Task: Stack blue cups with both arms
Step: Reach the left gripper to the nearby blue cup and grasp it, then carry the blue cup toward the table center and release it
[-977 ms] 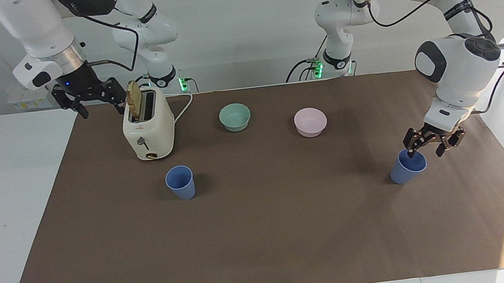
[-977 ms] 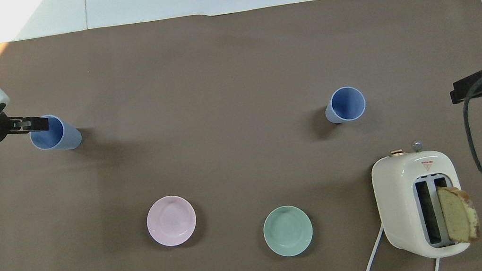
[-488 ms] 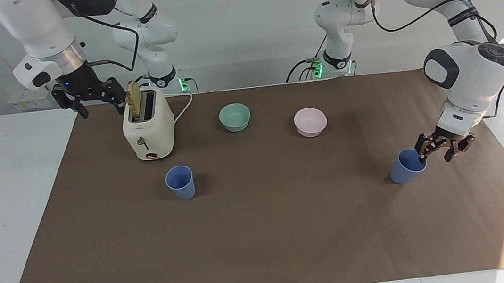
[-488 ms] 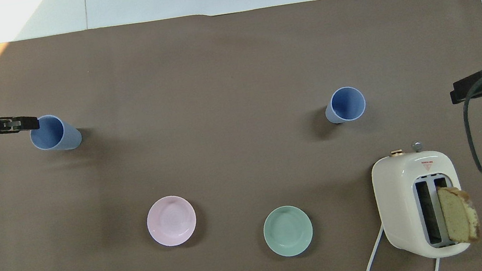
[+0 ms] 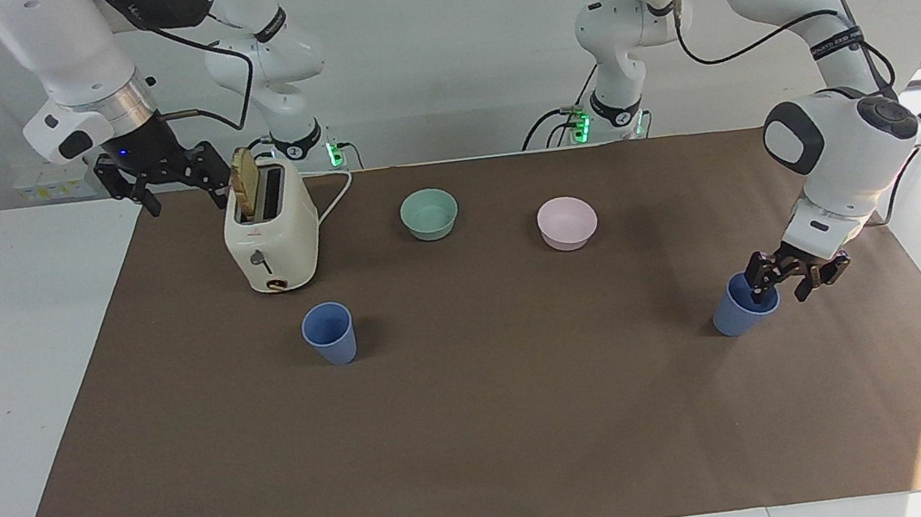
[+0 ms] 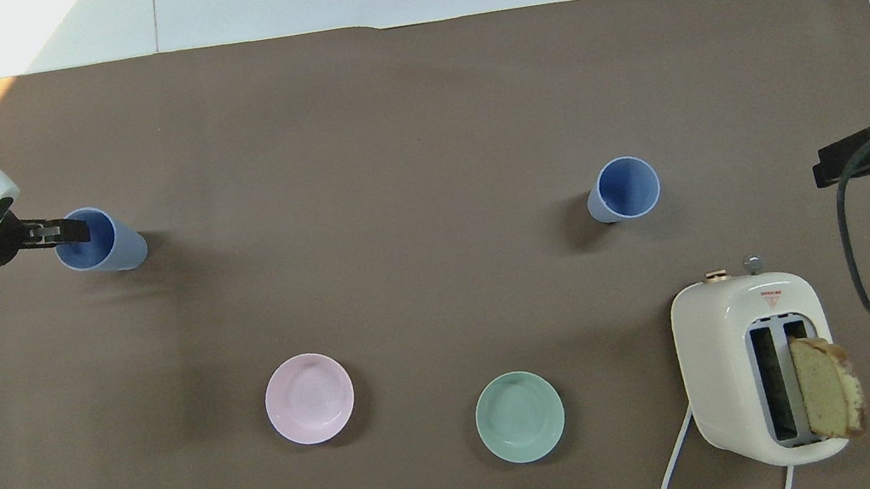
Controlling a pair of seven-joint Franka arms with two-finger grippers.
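Note:
One blue cup (image 5: 742, 309) stands upright near the left arm's end of the table; it also shows in the overhead view (image 6: 98, 241). My left gripper (image 5: 778, 285) is open at its rim, with one finger inside the cup and the other outside it, on the side toward the table's end; the overhead view (image 6: 67, 232) shows it too. The second blue cup (image 5: 329, 334) stands upright farther from the robots than the toaster, and shows in the overhead view (image 6: 625, 187). My right gripper (image 5: 180, 195) hangs open and empty beside the toaster, waiting.
A cream toaster (image 5: 272, 237) with a bread slice (image 5: 245, 181) sticking out stands toward the right arm's end. A teal-green bowl (image 5: 429, 213) and a pink bowl (image 5: 566, 222) sit near the robots. A brown mat (image 5: 482, 447) covers the table.
My left gripper drew back from the cup toward the table's end, then came back and lower, so one finger now sits inside the rim. The cups and the right arm have not moved.

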